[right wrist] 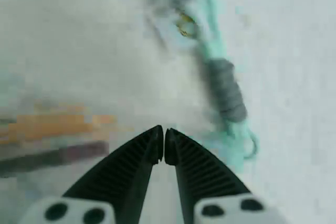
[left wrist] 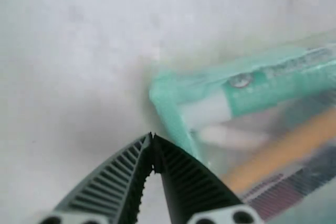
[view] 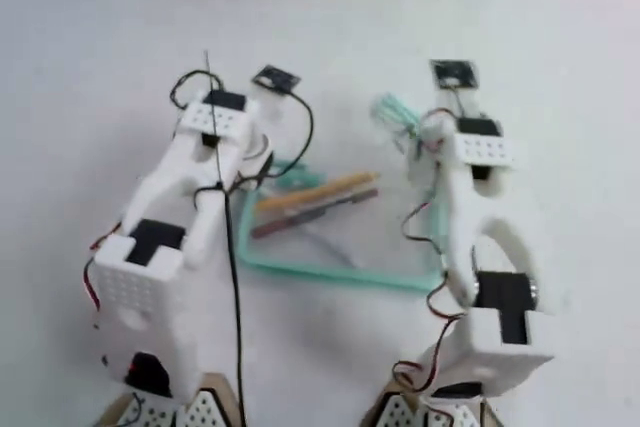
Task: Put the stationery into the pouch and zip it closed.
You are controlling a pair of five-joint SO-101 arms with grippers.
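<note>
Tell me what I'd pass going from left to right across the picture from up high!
Left arm → pencils → teal zip cord → right arm.

The high view hangs above and behind the two arm bases and looks steeply down, far enough back to take in the white table (view: 330,27), both arms and the whole clear pouch (view: 300,269). Each wrist camera sits just behind its own fingers and faces along them at the tabletop from very close: the left gripper (left wrist: 153,150) points at a green-edged pouch corner, the right gripper (right wrist: 163,148) at the green zip cord (right wrist: 226,90). All three views share the pouch and the orange pencil (view: 315,190) in it.
</note>
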